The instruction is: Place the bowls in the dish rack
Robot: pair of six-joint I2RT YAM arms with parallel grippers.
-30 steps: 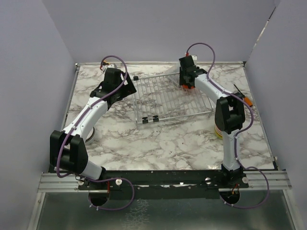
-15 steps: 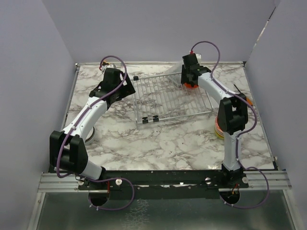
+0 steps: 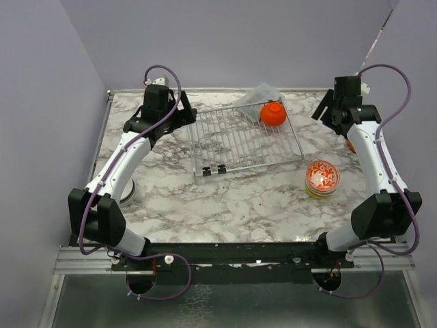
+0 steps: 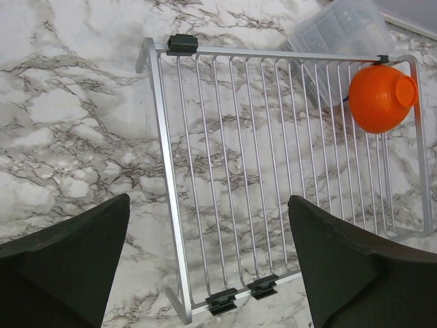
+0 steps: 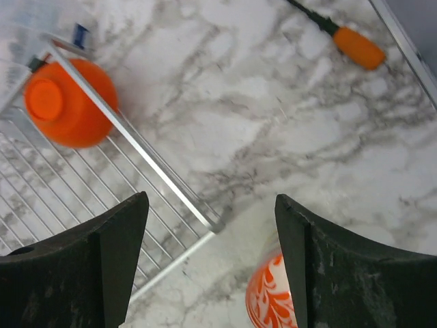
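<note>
Lavender walls (image 3: pixel 225 41) enclose the marble table (image 3: pixel 225 198); the dish rack (image 3: pixel 229 140) sits centre frame, perhaps tilted. Left gripper (image 4: pixel 208 236) and right gripper (image 5: pixel 212 229) gape, empty.

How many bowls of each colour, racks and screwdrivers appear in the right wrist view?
Plain orange round bowl: 1
White round bowl with red pattern: 1
Silver wire dish rack: 1
Orange-handled screwdriver: 1
Total: 4

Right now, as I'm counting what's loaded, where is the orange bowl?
In the top view the orange bowl rests on the dish rack at its far right corner, right beside the clear plastic container.
</note>
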